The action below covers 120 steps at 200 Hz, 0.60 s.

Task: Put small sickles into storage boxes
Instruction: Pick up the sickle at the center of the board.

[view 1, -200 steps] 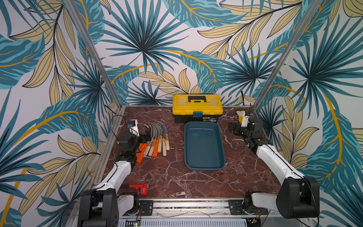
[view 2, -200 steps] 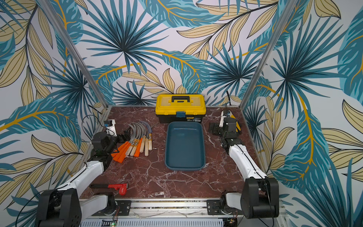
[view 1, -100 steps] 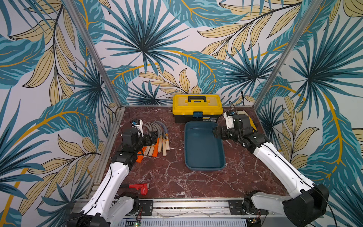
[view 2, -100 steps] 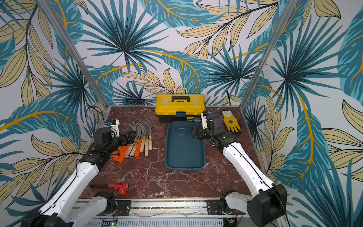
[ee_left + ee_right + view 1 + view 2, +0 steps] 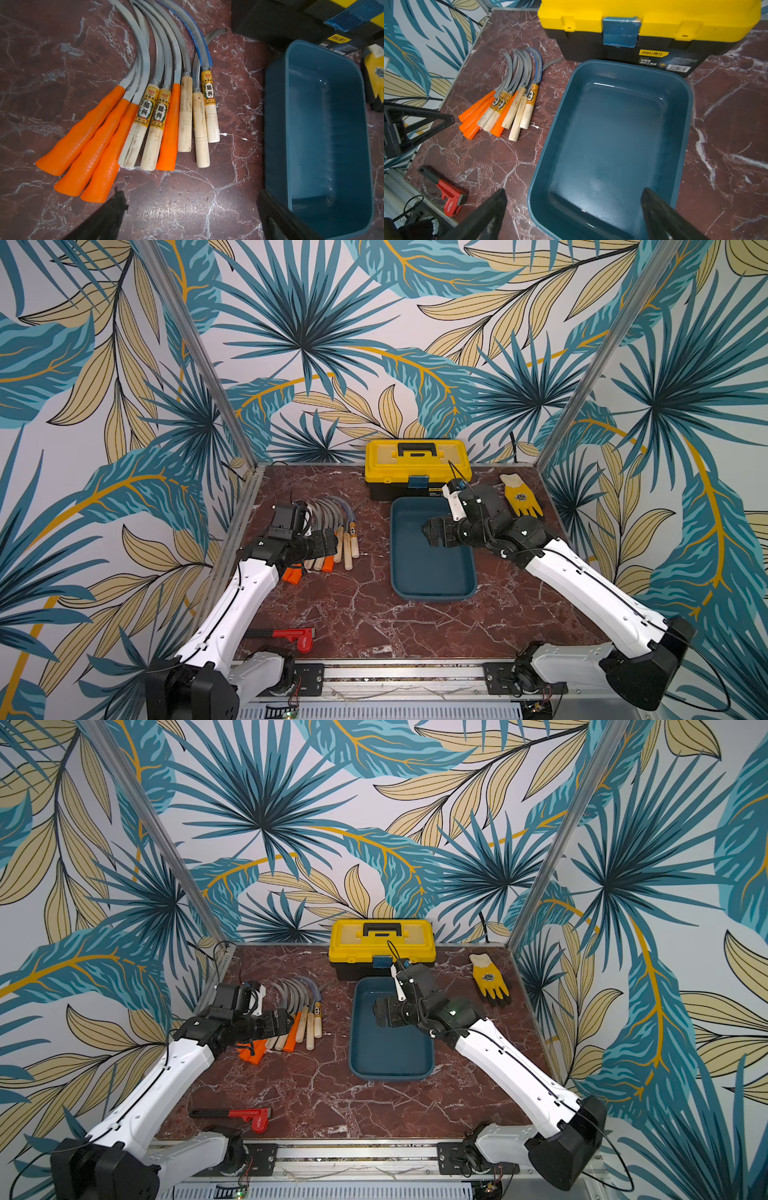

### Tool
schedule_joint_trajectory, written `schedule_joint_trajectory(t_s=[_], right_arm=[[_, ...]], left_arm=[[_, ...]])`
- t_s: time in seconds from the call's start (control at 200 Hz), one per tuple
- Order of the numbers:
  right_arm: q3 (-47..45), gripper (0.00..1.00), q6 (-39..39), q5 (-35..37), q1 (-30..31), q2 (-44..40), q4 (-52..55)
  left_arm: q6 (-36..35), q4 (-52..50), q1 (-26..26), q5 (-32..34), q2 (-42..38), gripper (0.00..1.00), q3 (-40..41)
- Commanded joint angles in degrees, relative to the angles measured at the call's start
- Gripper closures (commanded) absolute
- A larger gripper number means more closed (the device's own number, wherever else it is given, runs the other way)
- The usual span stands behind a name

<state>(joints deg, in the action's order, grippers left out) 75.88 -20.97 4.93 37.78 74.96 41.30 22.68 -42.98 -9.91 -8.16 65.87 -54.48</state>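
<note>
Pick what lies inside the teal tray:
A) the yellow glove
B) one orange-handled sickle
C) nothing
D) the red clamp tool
C: the teal tray shows only its bare floor, and the sickles lie bunched together outside it.

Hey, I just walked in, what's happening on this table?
The sickles are to go into the tray, and none is in yet. They all lie fanned out on the table. The left gripper hovers open near their handles, and the right gripper hangs open over the empty tray. Neither holds anything.
</note>
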Motion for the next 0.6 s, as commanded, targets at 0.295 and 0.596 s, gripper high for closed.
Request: schedule_joint_trajectory(t_s=[0.295,0.596], right_arm=[[4.81,0.0,-7.47,3.63,7.74,5.99,3.86],[4.29,0.0,-8.08,4.37,7.92,6.52,3.11]], left_arm=[[-2.45,-8.52,-0.57,2.12,10.5,0.0,-6.21],[-4.17,-10.38,-0.57,2.8,15.55,0.01,-9.34]])
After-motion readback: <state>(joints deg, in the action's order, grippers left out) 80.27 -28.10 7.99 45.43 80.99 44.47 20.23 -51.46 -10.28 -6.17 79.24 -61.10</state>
